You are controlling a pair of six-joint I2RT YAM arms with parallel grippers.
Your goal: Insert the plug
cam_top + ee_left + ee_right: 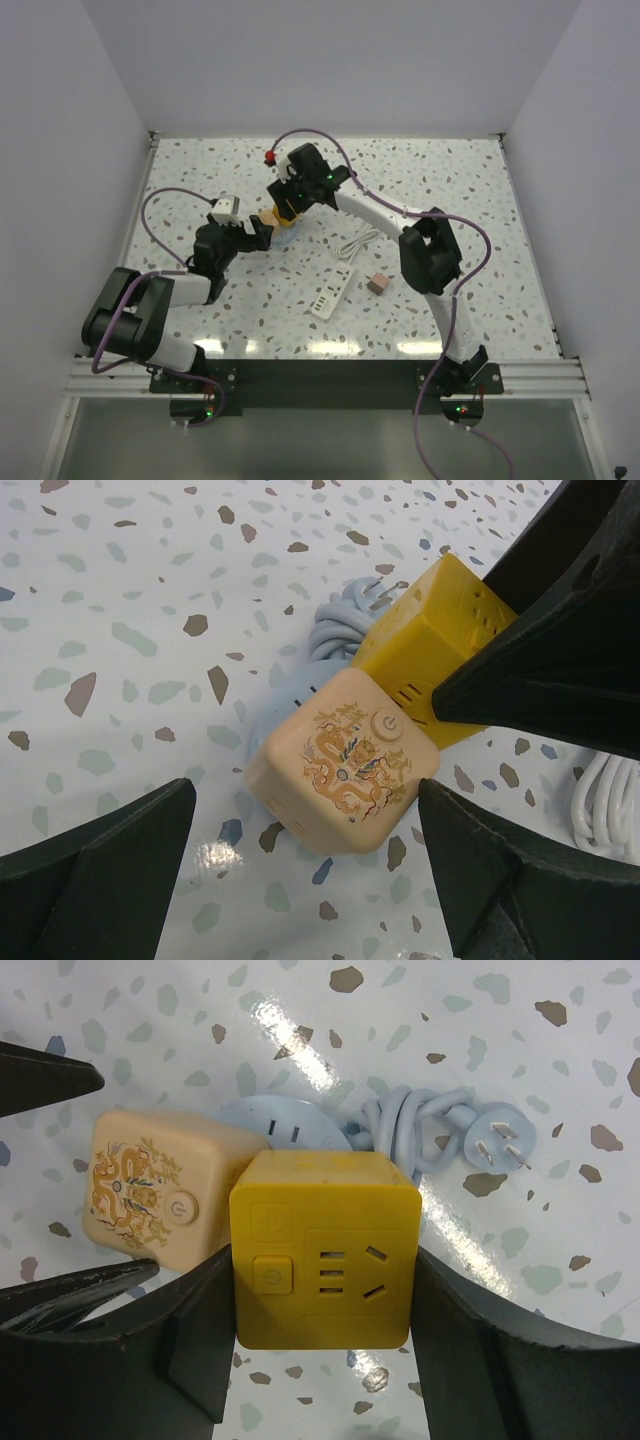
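Your right gripper (320,1300) clamps the yellow cube (320,1245).
Your left gripper (305,815) gapes wide around the peach cube (345,760); plug (378,284) lies well right.

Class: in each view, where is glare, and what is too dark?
Top view: glare patches along the near edge of the table. Left wrist view: glare spot beside the peach cube; black fingers show little detail. Right wrist view: glare streak behind the yellow cube.
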